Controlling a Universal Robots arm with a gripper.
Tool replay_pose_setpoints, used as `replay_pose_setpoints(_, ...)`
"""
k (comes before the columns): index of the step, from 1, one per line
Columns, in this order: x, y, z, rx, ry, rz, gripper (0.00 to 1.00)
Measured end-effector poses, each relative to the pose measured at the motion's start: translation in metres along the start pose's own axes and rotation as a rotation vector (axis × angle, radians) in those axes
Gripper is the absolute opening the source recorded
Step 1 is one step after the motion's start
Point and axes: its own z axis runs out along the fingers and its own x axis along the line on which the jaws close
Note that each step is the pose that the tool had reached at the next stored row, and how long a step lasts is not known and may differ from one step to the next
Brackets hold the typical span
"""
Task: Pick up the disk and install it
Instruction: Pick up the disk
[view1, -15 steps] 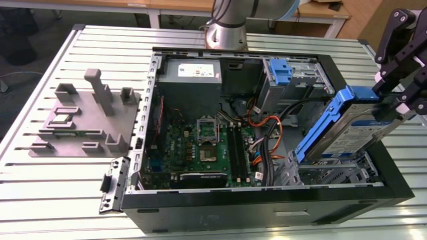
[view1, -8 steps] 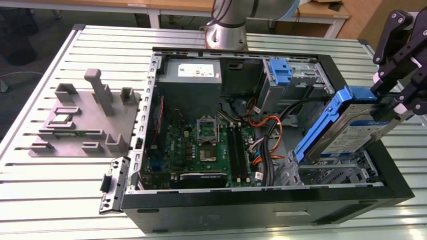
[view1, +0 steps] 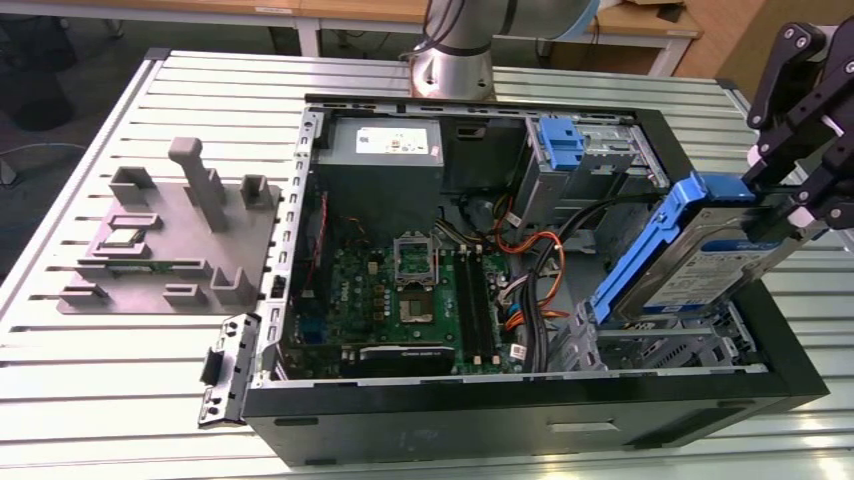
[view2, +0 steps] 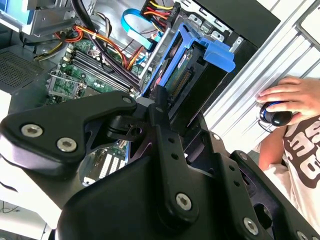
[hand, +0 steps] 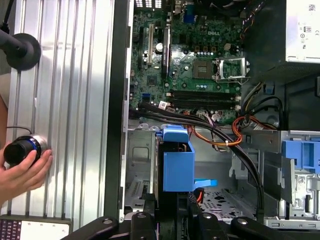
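We see the claw closed on the upper end of the disk, clamping its blue carrier frame from both sides. The drive hangs clear of the desk and is tilted, its high end toward two o'clock and its low end toward eight o'clock in the exterior view. It sits at about four o'clock of the open computer case, above the metal drive cage in that corner. Its lower end dips inside the case walls, and we cannot tell whether it touches the cage. Its silver face with the blue-and-white label is turned toward the exterior camera. In the first wrist view the claw pinches the disk edge-on over the cage, and in the second wrist view the claw holds the disk by its connector end. Inside the case, the motherboard lies at nine o'clock from the disk, the grey power supply at the case's eleven o'clock, and a bare blue bracket at its one o'clock. A grey fixture plate lies on the desk at nine o'clock of the case, and the arm's base stands at twelve o'clock. In the first wrist view a person's hand rests on the desk beside the case, wrapped around a black knob.
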Motion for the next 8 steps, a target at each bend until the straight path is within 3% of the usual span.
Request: replay_pose_setpoints(8, -0.0007, -0.0006, 0.0029, 0.0000, 0.0003, 0.002, 0.35)
